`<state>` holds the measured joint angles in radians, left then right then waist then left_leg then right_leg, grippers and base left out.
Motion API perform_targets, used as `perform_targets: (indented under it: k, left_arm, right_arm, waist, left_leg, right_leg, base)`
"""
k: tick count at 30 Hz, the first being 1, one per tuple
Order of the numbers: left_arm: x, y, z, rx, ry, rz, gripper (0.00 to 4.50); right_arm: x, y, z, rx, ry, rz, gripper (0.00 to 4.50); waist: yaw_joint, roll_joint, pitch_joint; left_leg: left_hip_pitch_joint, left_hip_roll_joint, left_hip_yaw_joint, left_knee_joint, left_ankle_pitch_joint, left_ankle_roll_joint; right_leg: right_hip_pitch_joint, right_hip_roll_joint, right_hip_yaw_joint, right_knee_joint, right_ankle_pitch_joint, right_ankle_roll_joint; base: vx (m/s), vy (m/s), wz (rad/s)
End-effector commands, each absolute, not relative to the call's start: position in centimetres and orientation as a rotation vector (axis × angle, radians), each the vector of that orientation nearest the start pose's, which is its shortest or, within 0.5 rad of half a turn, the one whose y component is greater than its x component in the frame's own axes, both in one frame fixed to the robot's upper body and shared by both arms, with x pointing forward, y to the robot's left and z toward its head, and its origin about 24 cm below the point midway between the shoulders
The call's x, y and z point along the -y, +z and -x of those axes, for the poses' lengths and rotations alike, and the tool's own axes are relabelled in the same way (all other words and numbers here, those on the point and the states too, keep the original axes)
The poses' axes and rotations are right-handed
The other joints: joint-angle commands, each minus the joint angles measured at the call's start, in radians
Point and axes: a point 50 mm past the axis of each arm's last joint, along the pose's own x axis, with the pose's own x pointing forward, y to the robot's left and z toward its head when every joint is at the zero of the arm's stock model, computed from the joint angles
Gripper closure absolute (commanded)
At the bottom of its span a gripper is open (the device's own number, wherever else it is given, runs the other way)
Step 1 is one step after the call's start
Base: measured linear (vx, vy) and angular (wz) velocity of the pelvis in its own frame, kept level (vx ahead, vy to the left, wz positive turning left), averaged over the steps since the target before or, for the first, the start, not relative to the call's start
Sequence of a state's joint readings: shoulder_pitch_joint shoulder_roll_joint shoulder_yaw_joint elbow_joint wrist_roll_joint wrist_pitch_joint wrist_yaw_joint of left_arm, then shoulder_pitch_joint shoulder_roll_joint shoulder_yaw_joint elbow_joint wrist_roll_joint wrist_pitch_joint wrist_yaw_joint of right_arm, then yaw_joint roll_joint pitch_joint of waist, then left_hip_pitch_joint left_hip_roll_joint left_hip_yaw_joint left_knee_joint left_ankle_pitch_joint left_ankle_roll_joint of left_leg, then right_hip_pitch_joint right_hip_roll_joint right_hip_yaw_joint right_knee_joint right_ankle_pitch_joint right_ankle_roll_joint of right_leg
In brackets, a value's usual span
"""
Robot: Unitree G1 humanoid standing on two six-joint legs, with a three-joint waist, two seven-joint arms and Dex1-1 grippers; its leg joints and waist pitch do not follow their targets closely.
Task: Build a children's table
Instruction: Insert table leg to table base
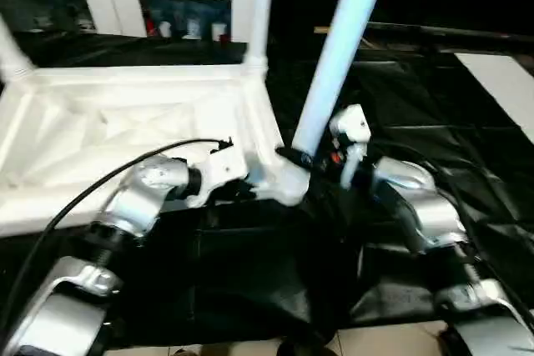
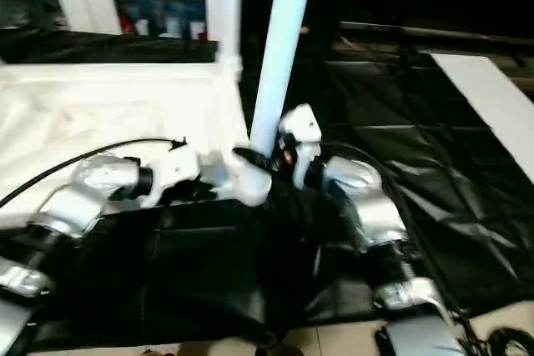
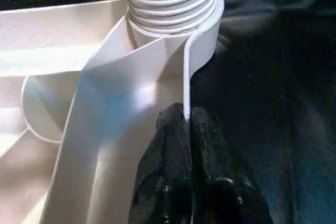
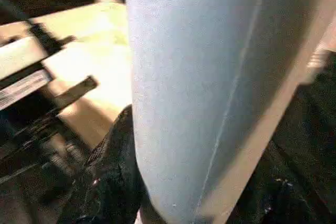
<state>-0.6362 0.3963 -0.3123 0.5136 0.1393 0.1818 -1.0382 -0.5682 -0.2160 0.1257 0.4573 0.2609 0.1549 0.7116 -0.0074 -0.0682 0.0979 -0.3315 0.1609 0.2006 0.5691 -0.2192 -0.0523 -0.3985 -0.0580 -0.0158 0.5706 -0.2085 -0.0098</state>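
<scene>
So from my end: the children's table is lying upside down on the black sheet, ribbed underside facing up. The round corner sockets are the only "containers" here, and I can see three with a leg in them. The near corner socket has a long white leg in it, leaning up and away a bit, not quite plumb. The wrist cam on the left arm shows the threaded end of that leg sitting in the socket collar with several threads exposed. The far corner has another leg standing straight up, and there's a third leg poking up at the far left corner.

Left pincer is pressed together on the thin edge wall of the table just below that near socket, black fingers on either side of the rim. The silver left forearm comes in low from the left, slanting steeply up, wrist bent inward toward the corner.

Right pincer is clamped around the lower part of the leaning leg, just above the socket. In its own wrist cam a black finger sits against the tube. The right forearm reaches in from the right, angled up toward the leg.

A flat white board lies off to the far right on the sheet.
</scene>
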Motion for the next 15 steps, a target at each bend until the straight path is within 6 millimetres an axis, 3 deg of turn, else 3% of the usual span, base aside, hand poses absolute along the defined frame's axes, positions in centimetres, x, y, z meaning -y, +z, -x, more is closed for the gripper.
perform_targets:
  k: [1, 6, 15]
  left_arm:
    - [-13.1, 4.7, -32.8, -0.577, -1.072, -0.600, 4.50]
    - [-11.5, 4.2, -33.5, -0.625, -0.945, -0.571, 4.50]
    - [-11.2, 4.1, -34.6, -0.661, -0.781, -0.594, 4.50]
  right_arm:
    - [13.8, 1.7, -32.7, -0.449, 0.616, 0.038, 2.70]
    - [13.2, 1.3, -33.4, -0.440, 0.482, 0.024, 2.70]
    - [11.8, 1.4, -34.2, -0.441, 0.357, -0.015, 2.70]
  waist:
    - [-0.005, 0.020, -0.011]
    - [-0.010, 0.020, -0.010]
    - [-0.009, 0.019, -0.009]
  left_leg:
    - [0.005, 0.080, -0.061, -0.104, -0.451, -0.033]
    - [0.006, 0.077, -0.054, -0.103, -0.435, -0.033]
    - [0.005, 0.076, -0.054, -0.105, -0.448, -0.017]
  right_leg:
    - [-0.006, -0.095, 0.050, -0.092, -0.566, -0.132]
    - [-0.008, -0.090, 0.050, -0.092, -0.498, -0.153]
    - [-0.009, -0.089, 0.050, -0.097, -0.489, -0.139]
  base:
    - [0.000, 0.000, 0.00]
    - [0.000, 0.000, 0.00]
    - [0.000, 0.000, 0.00]
